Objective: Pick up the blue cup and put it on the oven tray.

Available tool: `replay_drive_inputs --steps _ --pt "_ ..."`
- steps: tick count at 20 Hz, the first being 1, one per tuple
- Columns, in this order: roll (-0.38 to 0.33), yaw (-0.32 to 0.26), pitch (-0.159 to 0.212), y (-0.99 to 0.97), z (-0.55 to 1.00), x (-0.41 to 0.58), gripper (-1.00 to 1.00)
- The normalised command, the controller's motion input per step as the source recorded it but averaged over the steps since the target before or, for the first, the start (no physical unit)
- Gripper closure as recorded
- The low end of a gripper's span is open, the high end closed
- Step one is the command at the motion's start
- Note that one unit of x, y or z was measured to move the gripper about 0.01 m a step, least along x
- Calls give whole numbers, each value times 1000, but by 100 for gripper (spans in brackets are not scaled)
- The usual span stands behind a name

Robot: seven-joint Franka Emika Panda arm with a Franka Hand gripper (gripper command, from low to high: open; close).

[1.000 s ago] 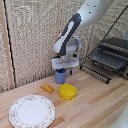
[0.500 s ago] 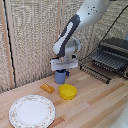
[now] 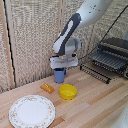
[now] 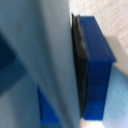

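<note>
The white and grey robot arm is reaching down over the light wooden desk (image 3: 95, 100), and its hand (image 3: 61, 69) is sitting directly on top of the small plain blue cylindrical plastic cup (image 3: 60, 76). In the exterior view the cup is standing upright, its base appearing to rest on the desk, near the woven reed backdrop (image 3: 35, 35). The wrist view is showing a dark rubber pad (image 4: 80, 70) pressing flat against the pale grey-blue wall of the cup (image 4: 97, 65), which is filling much of the frame; the hand is pinching the cup. Just in front of the cup, a shallow round yellow bowl (image 3: 68, 91) is lying on the desk, apart from it. A small orange block (image 3: 47, 88) is lying towards the exterior view's left of the bowl. A round white patterned plate (image 3: 32, 111) is resting nearer the camera on that side. The dark wire oven tray (image 3: 107, 61) is extending from the black and silver toaster oven (image 3: 116, 47) at the exterior view's right, well apart from the cup.
</note>
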Motion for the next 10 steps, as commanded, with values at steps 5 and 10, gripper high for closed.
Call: replay_drive_inputs --steps 5,10 --pt "-7 -196 9 -173 817 8 100" --pt "0 -238 29 -304 866 77 100"
